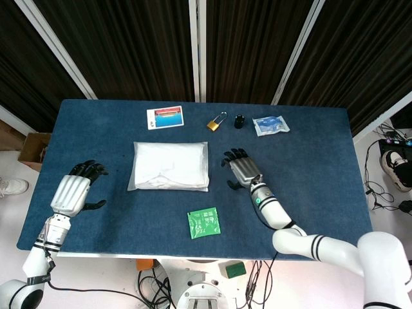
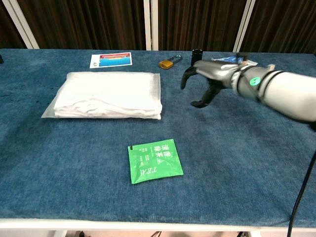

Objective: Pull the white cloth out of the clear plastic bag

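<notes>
The clear plastic bag (image 1: pixel 170 165) (image 2: pixel 106 95) lies flat at the table's middle left, with the folded white cloth (image 1: pixel 166 168) (image 2: pixel 98 96) filling it. My right hand (image 1: pixel 243 169) (image 2: pixel 207 79) hovers just right of the bag's right edge, fingers spread, holding nothing and not touching the bag. Over the table's left side, well clear of the bag, my left hand (image 1: pixel 76 190) is open too; the chest view does not show it.
A green tea sachet (image 1: pixel 205 222) (image 2: pixel 154 160) lies near the front edge. Along the back sit a photo card (image 1: pixel 165 117) (image 2: pixel 111 59), a brass padlock (image 1: pixel 215 122) (image 2: pixel 169 62), a small black cap (image 1: pixel 239 120) (image 2: pixel 196 57) and a blue-white packet (image 1: pixel 270 124).
</notes>
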You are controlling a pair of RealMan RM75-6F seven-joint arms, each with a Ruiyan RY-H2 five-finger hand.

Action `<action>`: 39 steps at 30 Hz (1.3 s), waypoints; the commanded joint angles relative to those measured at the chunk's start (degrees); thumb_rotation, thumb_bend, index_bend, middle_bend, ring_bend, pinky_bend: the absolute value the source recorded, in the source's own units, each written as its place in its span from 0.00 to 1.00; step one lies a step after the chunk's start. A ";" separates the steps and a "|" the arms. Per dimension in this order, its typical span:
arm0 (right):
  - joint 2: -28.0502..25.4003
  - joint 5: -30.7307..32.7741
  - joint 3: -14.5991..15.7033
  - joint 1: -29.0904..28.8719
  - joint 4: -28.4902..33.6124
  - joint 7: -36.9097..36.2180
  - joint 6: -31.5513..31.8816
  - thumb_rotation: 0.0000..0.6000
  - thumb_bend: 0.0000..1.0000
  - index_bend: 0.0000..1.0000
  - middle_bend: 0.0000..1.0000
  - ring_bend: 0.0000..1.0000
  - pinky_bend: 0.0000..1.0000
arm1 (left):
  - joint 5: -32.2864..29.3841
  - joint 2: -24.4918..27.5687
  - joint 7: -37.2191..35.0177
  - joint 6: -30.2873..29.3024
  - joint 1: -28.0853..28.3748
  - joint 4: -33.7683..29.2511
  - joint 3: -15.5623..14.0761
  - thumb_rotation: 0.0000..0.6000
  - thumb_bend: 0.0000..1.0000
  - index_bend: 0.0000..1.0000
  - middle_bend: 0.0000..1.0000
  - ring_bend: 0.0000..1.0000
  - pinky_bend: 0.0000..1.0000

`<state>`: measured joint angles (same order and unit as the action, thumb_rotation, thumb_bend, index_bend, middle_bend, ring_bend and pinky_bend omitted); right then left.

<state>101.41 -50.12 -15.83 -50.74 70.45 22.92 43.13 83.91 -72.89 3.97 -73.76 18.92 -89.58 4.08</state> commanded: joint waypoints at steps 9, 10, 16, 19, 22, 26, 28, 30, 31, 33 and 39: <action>11.75 1.34 -3.30 -5.99 -12.56 -3.57 -0.95 1.00 0.32 0.37 0.14 0.00 0.00 | 0.40 -0.09 -2.86 -0.84 -0.95 2.15 -0.80 1.00 0.07 0.32 0.24 0.14 0.20; 12.20 0.64 -3.56 -6.01 -13.07 -4.67 -0.64 1.00 0.32 0.37 0.14 0.00 0.00 | 0.43 0.04 -2.88 -0.76 -1.04 2.25 -0.98 1.00 0.07 0.32 0.24 0.14 0.20; 14.14 -3.33 -3.86 -5.95 -15.90 -9.91 0.26 1.00 0.30 0.38 0.16 0.00 0.00 | 0.13 0.29 -3.38 -0.78 -1.45 2.37 -1.21 1.00 0.07 0.31 0.24 0.14 0.20; 15.34 -5.76 -3.68 -5.85 -17.60 -12.72 0.97 1.00 0.29 0.38 0.16 0.00 0.00 | -0.06 0.43 -3.42 -0.67 -1.52 2.15 -1.22 1.00 0.07 0.31 0.24 0.14 0.20; 16.41 -8.00 -3.53 -5.70 -19.36 -15.62 1.71 1.00 0.29 0.39 0.17 0.00 0.00 | -0.26 0.49 -3.50 -0.61 -1.62 2.03 -1.23 1.00 0.07 0.31 0.24 0.14 0.20; 19.29 -11.00 -3.31 -6.31 -23.95 -18.67 3.06 1.00 0.24 0.43 0.19 0.00 0.00 | -0.65 0.71 -3.72 -0.15 -1.56 1.79 -1.16 1.00 0.07 0.31 0.24 0.14 0.20; 21.46 -12.58 -3.20 -6.75 -27.34 -20.00 4.47 1.00 0.20 0.47 0.21 0.00 0.00 | -0.57 0.90 -3.73 -0.38 -1.63 1.56 -1.10 1.00 0.07 0.31 0.24 0.14 0.20; 23.42 -13.64 -3.29 -7.26 -30.42 -21.24 5.42 1.00 0.18 0.52 0.23 0.00 0.00 | -0.49 1.00 -3.81 -0.71 -1.78 1.41 -1.05 1.00 0.07 0.31 0.24 0.14 0.20; 24.71 -14.35 -3.36 -7.67 -32.49 -21.97 6.06 1.00 0.18 0.55 0.24 0.00 0.00 | -0.43 1.07 -3.89 -0.90 -1.87 1.36 -1.05 1.00 0.07 0.31 0.24 0.14 0.20; 26.57 -15.25 -3.41 -8.32 -35.45 -22.89 6.68 1.00 0.19 0.60 0.27 0.00 0.00 | -0.39 1.17 -3.96 -1.09 -1.99 1.32 -1.04 1.00 0.07 0.31 0.24 0.14 0.20; 28.60 -15.78 -2.24 -9.77 -38.93 -24.27 6.67 1.00 0.29 0.66 0.30 0.00 0.00 | -0.03 1.53 -4.39 -2.02 -2.45 1.14 -1.00 1.00 0.07 0.30 0.23 0.14 0.20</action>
<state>129.69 -65.79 -18.69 -60.23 31.63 -1.60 49.59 83.80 -71.39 -0.35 -75.63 16.56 -88.42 3.06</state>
